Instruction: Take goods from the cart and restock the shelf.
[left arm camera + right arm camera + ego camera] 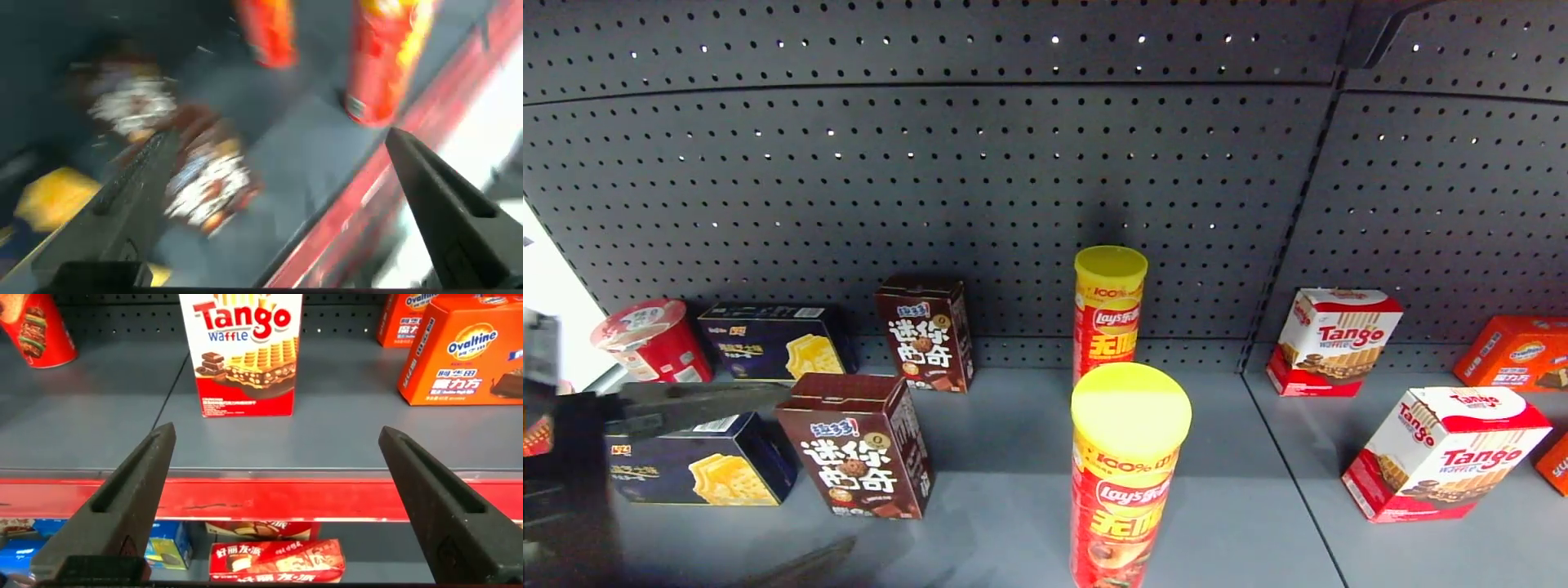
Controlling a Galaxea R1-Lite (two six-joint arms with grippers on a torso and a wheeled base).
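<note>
Heavy blur all over; left gripper (279, 137) with dark jaws spread wide, nothing between them; grey shelf (315, 155) past the jaws; near chip can (382, 61), red, stands close to the red front strip (368, 214); far chip can (270, 33) stands deeper in; near brown box (211, 184) just beside one jaw; far brown box (127, 98) behind it; yellow-printed box (47, 200) partly hidden by that jaw.

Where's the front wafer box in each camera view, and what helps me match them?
Head view: front wafer box, lower right on the shelf.
Left wrist view: not in it.
Right wrist view: front wafer box beyond the right gripper.
Shared landmark: the orange box beside it.
</note>
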